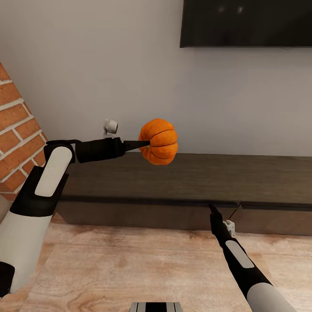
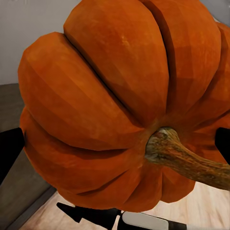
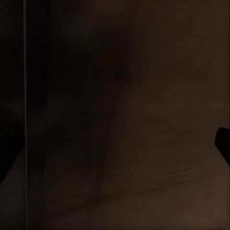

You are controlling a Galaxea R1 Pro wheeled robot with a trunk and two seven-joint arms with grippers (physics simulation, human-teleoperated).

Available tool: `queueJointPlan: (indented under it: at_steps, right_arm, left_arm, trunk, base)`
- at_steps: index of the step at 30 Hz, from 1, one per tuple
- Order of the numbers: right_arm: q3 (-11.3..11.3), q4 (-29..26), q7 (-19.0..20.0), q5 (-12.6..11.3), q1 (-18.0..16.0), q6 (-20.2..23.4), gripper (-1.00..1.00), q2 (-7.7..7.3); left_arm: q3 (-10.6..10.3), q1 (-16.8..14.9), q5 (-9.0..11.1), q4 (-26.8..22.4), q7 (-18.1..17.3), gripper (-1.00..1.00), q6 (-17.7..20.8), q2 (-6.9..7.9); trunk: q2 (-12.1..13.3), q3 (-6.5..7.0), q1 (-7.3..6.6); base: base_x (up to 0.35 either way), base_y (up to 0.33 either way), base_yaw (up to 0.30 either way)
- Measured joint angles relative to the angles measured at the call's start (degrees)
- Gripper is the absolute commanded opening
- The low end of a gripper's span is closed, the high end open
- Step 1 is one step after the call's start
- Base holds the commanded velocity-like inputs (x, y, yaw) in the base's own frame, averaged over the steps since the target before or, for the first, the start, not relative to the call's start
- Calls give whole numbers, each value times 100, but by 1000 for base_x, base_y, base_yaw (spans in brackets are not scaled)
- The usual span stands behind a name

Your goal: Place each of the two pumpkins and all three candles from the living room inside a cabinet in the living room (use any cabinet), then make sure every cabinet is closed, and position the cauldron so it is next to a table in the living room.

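Observation:
A bright orange ribbed pumpkin (image 1: pixel 160 141) hangs in the air above the left part of the cabinet (image 1: pixel 182 177), a long low dark brown unit against the wall. My left gripper (image 1: pixel 146 145) is shut on it from the side. In the left wrist view the pumpkin (image 2: pixel 105 96) sits very close, its brown stem toward the camera, with dark fingertips (image 2: pixel 9 151) at both edges. My right gripper (image 1: pixel 212 209) is low at the top edge of a drawer front and looks open. Its wrist view has dark wood (image 3: pixel 120 120) up close and one fingertip (image 3: pixel 223 141).
A black TV (image 1: pixel 247 21) hangs on the grey wall above the cabinet. A red brick wall (image 1: pixel 17 130) stands at the left. A small white device (image 1: pixel 111 126) is mounted on the wall above the cabinet's left part. Light wooden floor (image 1: pixel 130 260) lies in front.

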Motion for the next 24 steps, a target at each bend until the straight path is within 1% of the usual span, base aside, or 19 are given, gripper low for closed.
queueJointPlan:
  at_steps: [8,9,20,24]
  right_arm:
    - [0,0,-2,1,0,0,100,48]
    - [0,0,-2,4,0,0,-100,53]
    - [2,-24,16,39,-2,11,-100,64]
    - [2,-46,111,34,-2,19,-100,61]
  left_arm:
    - [-7,0,-1,0,0,-100,-1,0]
    - [-7,0,0,0,0,-100,0,3]
    - [-32,0,-17,0,8,-100,-1,1]
    - [-40,0,-26,0,8,-100,0,-8]
  trunk:
    - [0,0,0]
    - [0,0,0]
    - [0,0,-1]
    - [0,0,0]
  base:
    - [0,0,0]
    - [0,0,0]
    - [0,0,0]
    - [0,0,0]
